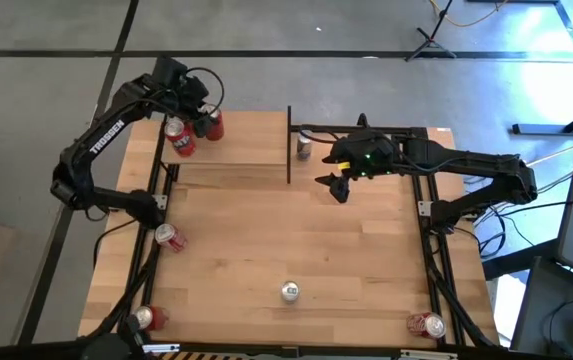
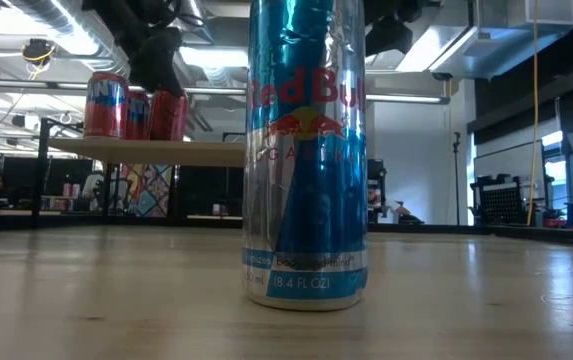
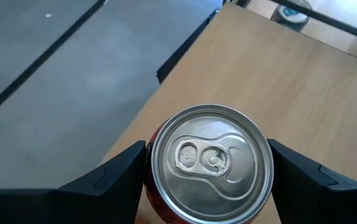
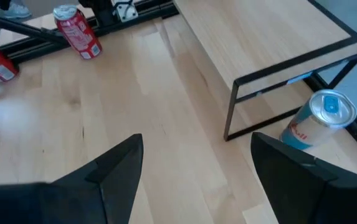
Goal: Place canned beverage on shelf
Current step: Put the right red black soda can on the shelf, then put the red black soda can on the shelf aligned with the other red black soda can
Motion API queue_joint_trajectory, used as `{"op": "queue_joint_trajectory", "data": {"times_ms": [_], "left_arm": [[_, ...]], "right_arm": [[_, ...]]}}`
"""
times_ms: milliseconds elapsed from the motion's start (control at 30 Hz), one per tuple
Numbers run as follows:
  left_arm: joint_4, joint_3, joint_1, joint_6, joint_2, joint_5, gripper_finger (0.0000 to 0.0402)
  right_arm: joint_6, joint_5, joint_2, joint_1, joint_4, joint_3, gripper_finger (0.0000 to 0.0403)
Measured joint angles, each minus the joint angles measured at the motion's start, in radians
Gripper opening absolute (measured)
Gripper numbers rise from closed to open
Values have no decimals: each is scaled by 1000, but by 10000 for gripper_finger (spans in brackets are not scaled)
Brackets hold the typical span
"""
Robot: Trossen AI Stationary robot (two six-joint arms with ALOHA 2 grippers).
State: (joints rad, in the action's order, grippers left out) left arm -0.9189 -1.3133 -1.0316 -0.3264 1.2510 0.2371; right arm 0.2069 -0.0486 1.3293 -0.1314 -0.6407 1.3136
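Note:
The shelf (image 1: pixel 236 150) is a light-wood board on black posts at the table's far left; it also shows in the low view (image 2: pixel 196 150). A red can (image 3: pixel 209 165) stands upright on the shelf near its far left edge (image 1: pixel 213 125). My left gripper (image 3: pixel 208 149) is above it, with one finger on each side. Another red can (image 1: pixel 179 138) stands on the shelf beside it. My right gripper (image 4: pixel 197 143) is open and empty over the table, just right of the shelf (image 1: pixel 334 185). My left gripper comes from above, pointing down, with the red can between its two fingers. The fingers (image 3: pixel 131 168) lie against opposite sides of the can's upper wall (image 3: pixel 156 205), just below the rim. The can is upright, and its bottom is on the shelf board (image 3: pixel 303 81).
A blue and silver can (image 4: pixel 320 121) stands on the table by the shelf's right far post (image 1: pixel 304 147). Another blue can (image 1: pixel 290 291) stands near the front edge, close to the low camera (image 2: pixel 306 150). Red cans stand at the left (image 1: pixel 170 237), front left (image 1: pixel 146 318) and front right (image 1: pixel 426 324).

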Motion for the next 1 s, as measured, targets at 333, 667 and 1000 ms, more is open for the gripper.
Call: {"op": "queue_joint_trajectory", "data": {"times_ms": [333, 667, 1000], "left_arm": [[69, 30, -3, 0, 0, -8, 260], [69, 30, -2, -1, 0, -27, 298], [67, -26, -2, 0, -1, -58, 336]], "right_arm": [[-1, 5, 6, 0, -4, 0, 285], [-1, 7, 11, 0, -8, 0, 285], [-1, 8, 11, 0, -7, 0, 285]]}}
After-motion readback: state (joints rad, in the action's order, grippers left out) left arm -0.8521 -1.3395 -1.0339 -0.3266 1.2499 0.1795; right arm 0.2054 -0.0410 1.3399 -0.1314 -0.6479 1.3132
